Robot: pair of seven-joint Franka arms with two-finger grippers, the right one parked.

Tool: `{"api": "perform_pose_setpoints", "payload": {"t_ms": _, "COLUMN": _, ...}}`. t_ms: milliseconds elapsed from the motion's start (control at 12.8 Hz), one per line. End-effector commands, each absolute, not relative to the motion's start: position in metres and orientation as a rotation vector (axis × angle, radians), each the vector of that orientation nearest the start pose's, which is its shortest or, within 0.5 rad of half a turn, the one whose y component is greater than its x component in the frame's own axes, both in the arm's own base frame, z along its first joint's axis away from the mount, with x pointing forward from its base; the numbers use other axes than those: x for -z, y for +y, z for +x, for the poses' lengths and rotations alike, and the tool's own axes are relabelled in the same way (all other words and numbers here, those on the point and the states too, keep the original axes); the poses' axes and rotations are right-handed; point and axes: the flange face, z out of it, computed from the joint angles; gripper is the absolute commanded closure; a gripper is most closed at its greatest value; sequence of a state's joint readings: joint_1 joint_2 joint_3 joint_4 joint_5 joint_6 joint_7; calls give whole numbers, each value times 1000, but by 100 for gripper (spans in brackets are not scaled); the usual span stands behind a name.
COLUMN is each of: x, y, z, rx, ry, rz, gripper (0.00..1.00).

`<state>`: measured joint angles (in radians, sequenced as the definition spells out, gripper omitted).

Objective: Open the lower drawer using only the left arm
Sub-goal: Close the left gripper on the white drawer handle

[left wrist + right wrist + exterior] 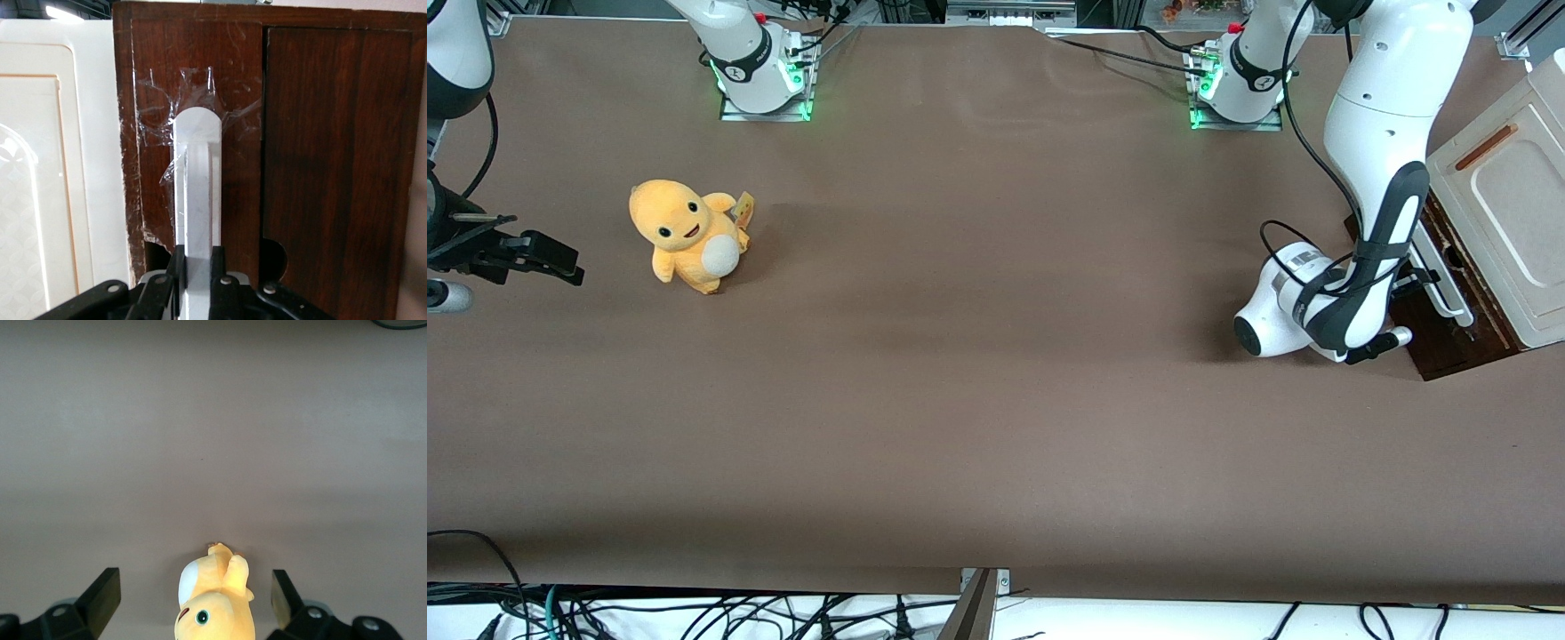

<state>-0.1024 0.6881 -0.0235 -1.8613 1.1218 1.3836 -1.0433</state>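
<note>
Dark wood marks the lower drawer [200,133] at the working arm's end of the table [978,400]. My gripper [198,270] has its jaws closed on the white handle [197,193]. I'd pull straight outward, steadily, without twisting.

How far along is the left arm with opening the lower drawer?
Done: the left arm has reached the lower drawer, and its pincer is shut on the white bar handle. In hand: that grip. Left: the pull; no pale inside shows, so the drawer looks closed.
</note>
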Motion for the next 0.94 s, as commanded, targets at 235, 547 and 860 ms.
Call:
{"api": "perform_pose_setpoints", "payload": {"t_ms": 235, "x": -177, "y": 32, "z": 554, "rx": -268, "ry": -327, "rz": -1663, "gripper": 94}}
{"api": "perform_pose_setpoints", "payload": {"t_ms": 547, "x": -177, "y": 25, "z": 554, "rx": -279, "ry": -337, "rz": -1674, "gripper": 94}}
{"api": "perform_pose_setpoints", "payload": {"t_ms": 860, "x": -179, "y": 17, "z": 557, "rx": -275, "ry": -340, "rz": -1688, "gripper": 94}}
